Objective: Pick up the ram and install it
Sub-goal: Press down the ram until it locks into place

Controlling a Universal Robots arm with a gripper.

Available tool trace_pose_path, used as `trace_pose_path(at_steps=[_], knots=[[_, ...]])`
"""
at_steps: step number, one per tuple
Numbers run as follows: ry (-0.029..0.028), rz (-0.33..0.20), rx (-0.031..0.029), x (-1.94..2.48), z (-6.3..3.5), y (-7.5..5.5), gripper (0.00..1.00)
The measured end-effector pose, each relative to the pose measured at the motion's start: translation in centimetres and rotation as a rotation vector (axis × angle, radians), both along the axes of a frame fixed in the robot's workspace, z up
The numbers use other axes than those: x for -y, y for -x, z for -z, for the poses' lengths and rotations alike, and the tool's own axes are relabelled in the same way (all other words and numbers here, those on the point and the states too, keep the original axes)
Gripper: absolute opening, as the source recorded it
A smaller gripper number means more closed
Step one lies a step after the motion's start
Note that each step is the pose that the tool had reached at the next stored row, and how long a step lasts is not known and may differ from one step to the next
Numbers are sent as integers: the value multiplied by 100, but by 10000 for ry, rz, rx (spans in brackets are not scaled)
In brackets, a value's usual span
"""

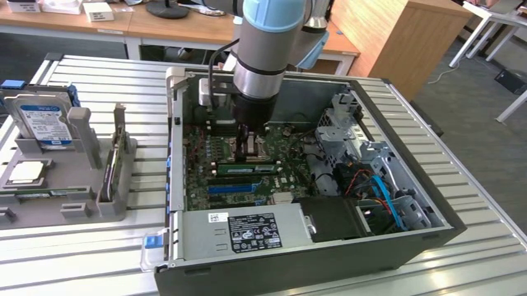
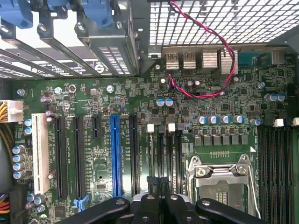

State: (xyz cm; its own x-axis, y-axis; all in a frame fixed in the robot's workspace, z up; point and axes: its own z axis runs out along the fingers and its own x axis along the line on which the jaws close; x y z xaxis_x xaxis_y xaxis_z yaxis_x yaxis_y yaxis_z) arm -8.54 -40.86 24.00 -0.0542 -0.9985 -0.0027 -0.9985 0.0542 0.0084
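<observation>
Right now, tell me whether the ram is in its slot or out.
In, it seems: the ram lies flat on the motherboard inside the case, just below the arm. Whether it is fully latched cannot be told.

A ribbed metal table [image 1: 477,203] of pale grey slats fills the foreground, lit evenly by soft daylight. Behind it, along the far edge, runs a wooden desk [image 1: 157,24] with a light brown top, carrying small white boxes [image 1: 97,11] and a dark round base [image 1: 169,8]. To the exterior view's right of the desk stands a tall wooden cabinet [image 1: 403,37] in the same brown. The floor [image 1: 485,86] is dark grey carpet, with a pale cable lying across it. At the far right of the exterior view are the white legs of another table [image 1: 494,24].
</observation>
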Motion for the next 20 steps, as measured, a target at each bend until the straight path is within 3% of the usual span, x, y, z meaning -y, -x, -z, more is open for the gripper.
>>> trace_pose_path(at_steps=[20], knots=[[0, 2, 0, 6, 63, 1, 11]])
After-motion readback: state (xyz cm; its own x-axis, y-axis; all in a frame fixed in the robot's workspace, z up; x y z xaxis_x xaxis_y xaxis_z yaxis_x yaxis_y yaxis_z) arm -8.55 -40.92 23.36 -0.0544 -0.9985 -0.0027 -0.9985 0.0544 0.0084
